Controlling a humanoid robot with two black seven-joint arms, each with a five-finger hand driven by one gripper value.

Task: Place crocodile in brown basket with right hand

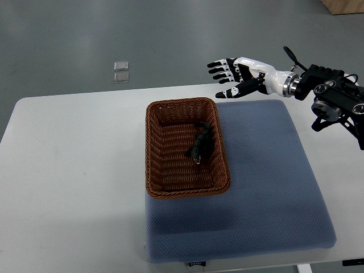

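Note:
A small dark crocodile toy (202,144) lies inside the brown woven basket (154,149), toward its right wall. My right hand (232,75) hangs in the air above the table's far edge, up and to the right of the basket, its fingers spread and holding nothing. Its arm comes in from the right edge. The left arm does not show.
The basket stands on the left part of a blue-grey mat (267,176) that covers the right half of the white table (68,170). Two small clear squares (121,72) lie on the grey floor beyond the table.

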